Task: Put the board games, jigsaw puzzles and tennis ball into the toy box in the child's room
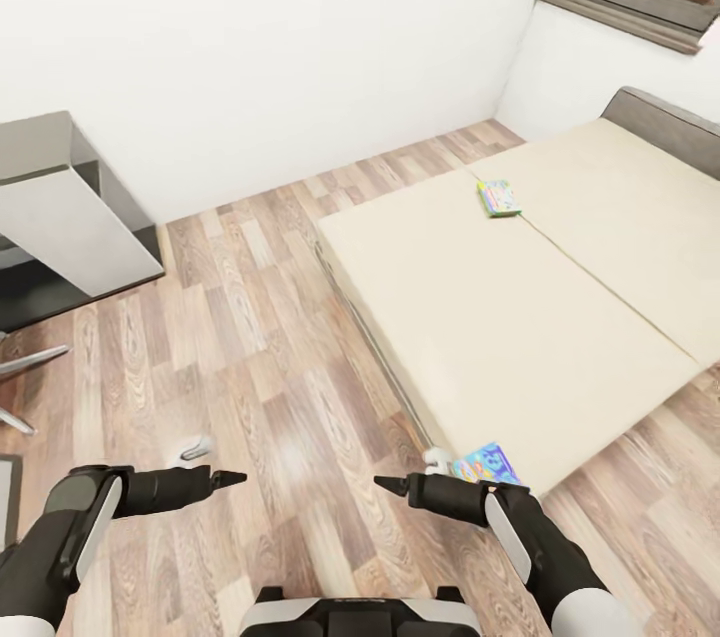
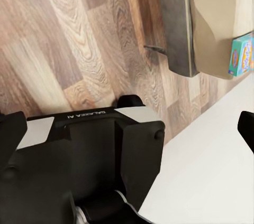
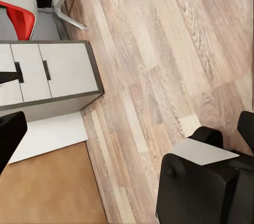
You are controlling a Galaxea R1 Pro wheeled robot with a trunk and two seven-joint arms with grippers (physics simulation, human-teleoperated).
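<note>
Board games show in two places on the bed [image 1: 520, 317]: one colourful box [image 1: 499, 198] lies flat on the mattress top toward the far side, well beyond both grippers and off to the right of them, and a second board game [image 1: 487, 464] sits at the near corner of the bed, just beyond and slightly right of the right gripper [image 1: 392, 484]. Its cover is blue with bright cartoon print; no title can be read at this size. The same near box appears in the left wrist view as a teal and orange edge [image 2: 241, 55] beside the bed's corner, well ahead of that arm.

The only legible writing is the maker's mark "GALAXEA AI", seen reversed on the robot's black and white base [image 2: 90, 123] in the left wrist view.

The left gripper [image 1: 230, 479] points inward across the wood floor [image 1: 250, 337], its fingers drawn to a single point in the head view and nothing between them. The right gripper mirrors it, tip narrowed to a point, empty, facing the left one with bare floor between them. A small white part of the robot's own wrist shows just beyond the left gripper.

In the right wrist view a grey drawer unit [image 3: 50, 73] stands far ahead, with a red chair seat [image 3: 18, 18] and a metal chair leg [image 3: 66, 2] past it.
</note>
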